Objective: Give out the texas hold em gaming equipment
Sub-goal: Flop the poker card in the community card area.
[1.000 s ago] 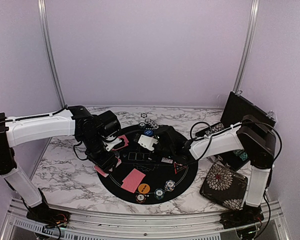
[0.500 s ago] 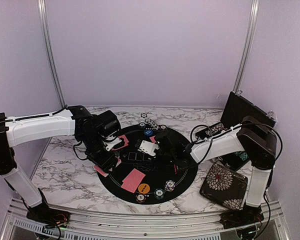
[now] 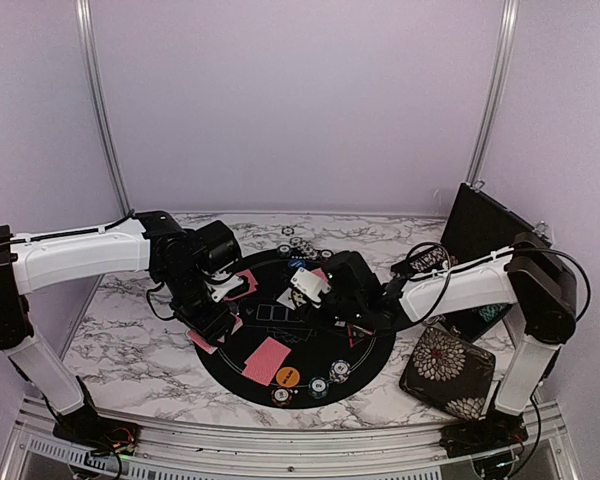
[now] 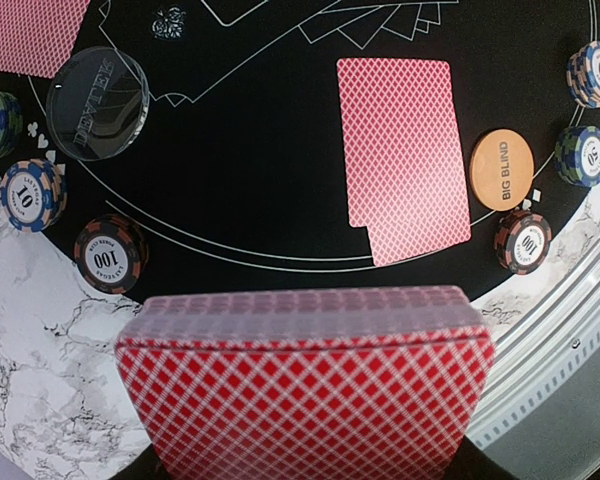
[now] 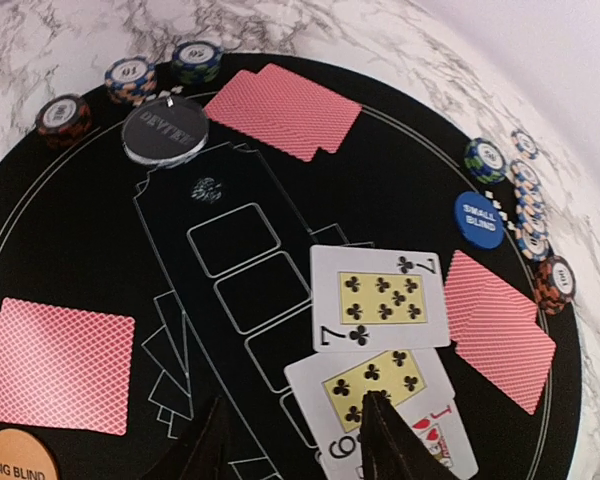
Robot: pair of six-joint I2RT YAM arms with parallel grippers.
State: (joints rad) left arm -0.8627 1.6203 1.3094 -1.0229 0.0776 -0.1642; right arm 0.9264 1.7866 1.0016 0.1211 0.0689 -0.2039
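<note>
Left gripper [image 3: 213, 318] is clamped on the deck of pink-red-backed cards [image 4: 305, 400], backs up. In the top view it sits over the 9 o'clock rim of the black round mat [image 5: 410, 165]. In the left wrist view, a face-down pair [image 4: 405, 155] lies on the mat at about 1 o'clock from the deck and apart from it. The orange Big Blind disc [image 4: 502, 170] is just beside that pair's 3 o'clock edge. A 100 chip stack [image 4: 110, 258] sits close off the deck's 10 o'clock corner.

Right gripper [image 5: 295, 410] is low over the middle of the mat, fingers spread wide with only mat and part of a card between them, so it's holding nothing. The 7 of clubs [image 5: 380, 297] lies face up at 1 o'clock from it, overlapping a second clubs card [image 5: 380, 385]. The tip of one finger [image 5: 380, 445] sits over that second card; can't tell if it's actually touching. The blue Small Blind disc [image 5: 478, 218] is further out at 2 o'clock.
</note>
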